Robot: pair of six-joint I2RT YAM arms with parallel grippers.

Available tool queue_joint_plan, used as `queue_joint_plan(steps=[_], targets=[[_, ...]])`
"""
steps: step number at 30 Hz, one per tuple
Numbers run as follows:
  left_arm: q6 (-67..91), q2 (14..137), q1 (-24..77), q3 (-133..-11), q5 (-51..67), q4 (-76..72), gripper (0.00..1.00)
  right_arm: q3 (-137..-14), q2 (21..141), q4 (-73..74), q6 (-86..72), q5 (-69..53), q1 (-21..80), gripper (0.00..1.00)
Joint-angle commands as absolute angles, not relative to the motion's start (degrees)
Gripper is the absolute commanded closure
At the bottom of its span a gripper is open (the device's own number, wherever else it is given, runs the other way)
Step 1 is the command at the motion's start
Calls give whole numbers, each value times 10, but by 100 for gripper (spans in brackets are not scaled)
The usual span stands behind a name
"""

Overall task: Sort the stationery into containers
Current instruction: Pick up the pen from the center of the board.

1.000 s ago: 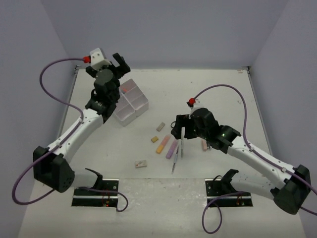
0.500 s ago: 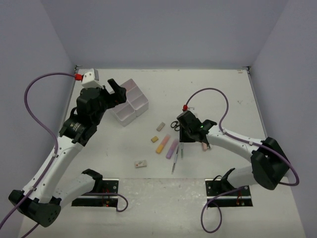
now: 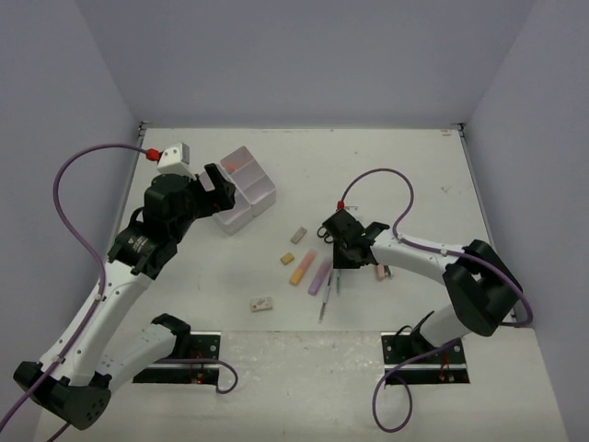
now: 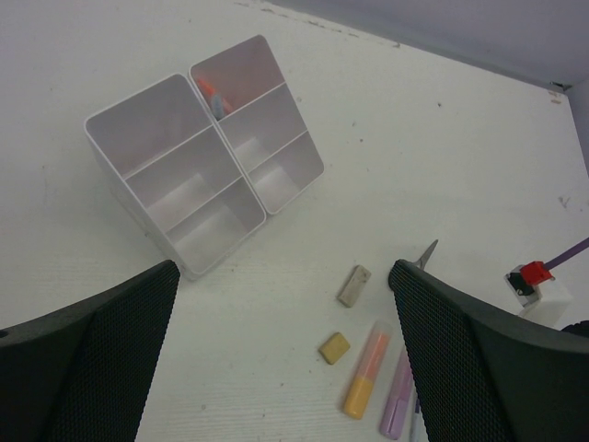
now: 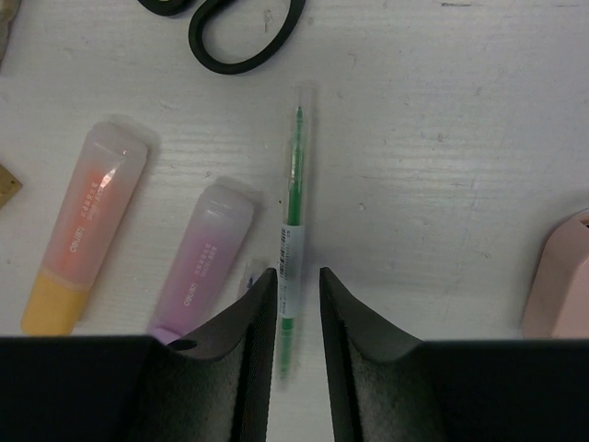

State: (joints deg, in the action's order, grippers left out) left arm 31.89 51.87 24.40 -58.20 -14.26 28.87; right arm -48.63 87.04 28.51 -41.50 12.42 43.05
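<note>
Orange highlighter [image 5: 78, 244], purple highlighter [image 5: 204, 258], scissors [image 5: 239, 37], green pen [image 5: 294, 166], one each; bins [image 4: 152, 124] hold one red item [image 4: 210, 92]; left gripper [image 4: 283, 269] gaping, right gripper [image 5: 297, 276] slightly apart astride pen

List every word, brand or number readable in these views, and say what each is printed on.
Orange highlighter: print along the barrel, too blurred to read.
Pink-purple highlighter: print along the barrel, too blurred to read.
Green pen: fine print on the barrel, too small to read.
The white eraser also shows small print, and no text here can be quoted.
</note>
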Motion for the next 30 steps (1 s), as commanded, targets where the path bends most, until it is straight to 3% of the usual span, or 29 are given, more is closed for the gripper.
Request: queue_joint_plan(steps=[1, 5, 12, 19, 22, 25, 30], targets=[[301, 515, 244, -582, -125, 291, 0, -478, 882, 260, -435, 123, 429, 74], [301, 512, 244, -581, -123, 287, 0, -477, 905, 253, -435, 117, 429, 77], [309, 521, 244, -565, -70, 264, 0, -480, 906, 259, -442, 119, 429, 100], [370, 538, 245, -501, 181, 99, 0, -499, 751, 340, -426, 190, 435, 100], [469, 558, 262, -432, 316, -127, 0, -459, 578, 202, -284, 91, 440, 100], [487, 577, 317, -426, 326, -200, 0, -384, 461, 85, -220, -129, 440, 100], [491, 632, 383, -453, 326, -244, 4, -382, 394, 51, -211, -202, 440, 100]])
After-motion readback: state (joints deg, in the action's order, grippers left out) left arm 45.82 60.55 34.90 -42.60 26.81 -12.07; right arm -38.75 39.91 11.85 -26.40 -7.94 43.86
